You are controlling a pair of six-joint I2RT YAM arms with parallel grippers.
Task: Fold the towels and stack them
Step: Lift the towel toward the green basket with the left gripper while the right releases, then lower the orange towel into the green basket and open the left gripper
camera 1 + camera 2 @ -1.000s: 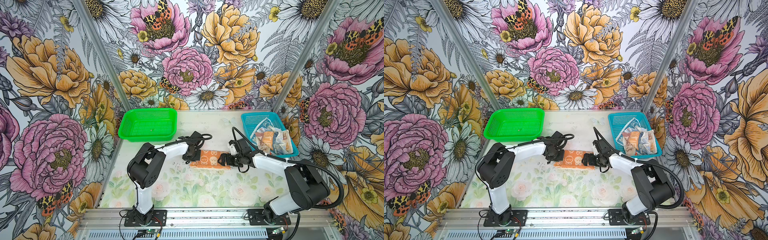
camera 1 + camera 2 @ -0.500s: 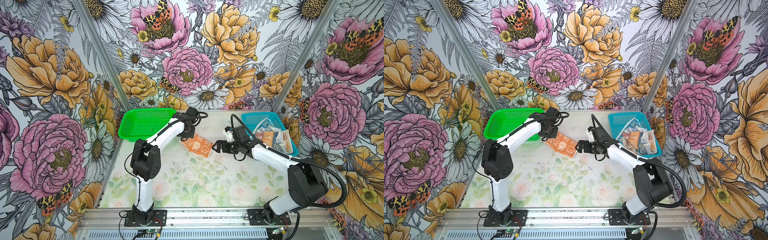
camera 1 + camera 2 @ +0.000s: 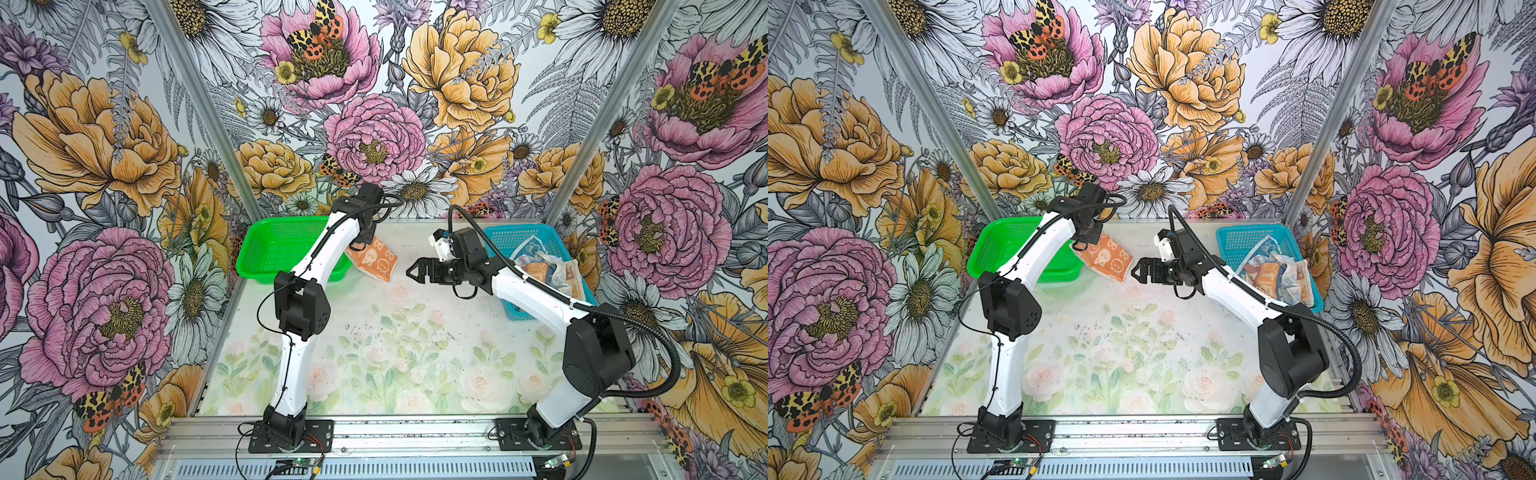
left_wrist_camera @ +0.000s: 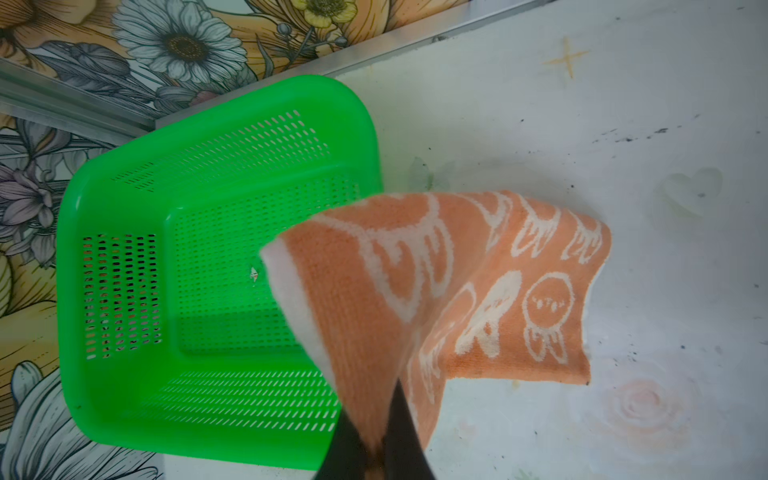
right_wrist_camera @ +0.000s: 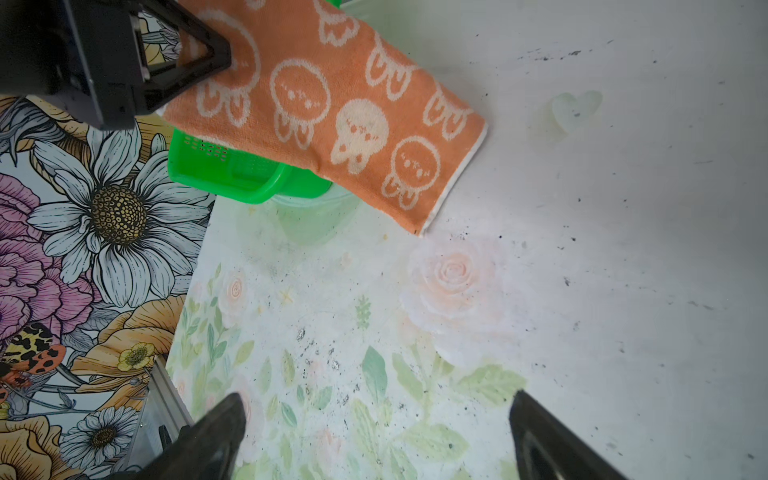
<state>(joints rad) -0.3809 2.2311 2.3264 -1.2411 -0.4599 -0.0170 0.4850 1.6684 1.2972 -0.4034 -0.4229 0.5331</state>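
Hanging from the tightly clamped left gripper [image 4: 374,432], a folded orange rabbit-print towel [image 3: 372,259] is held above the table at the right edge of the green basket [image 3: 270,253], far left. That basket is seen empty, so nothing is judged stacked yet. The right gripper [image 3: 415,272] is spread wide and empty, just right of the towel. Other towels [image 3: 548,270] are left crumpled in the blue basket [image 3: 505,241], far right.

Folded orange towel [image 3: 376,262] with cream rabbits hangs tilted by one corner beside the green basket [image 3: 272,249]; the other towels [image 3: 548,270] lie crumpled in the blue basket [image 3: 505,239].
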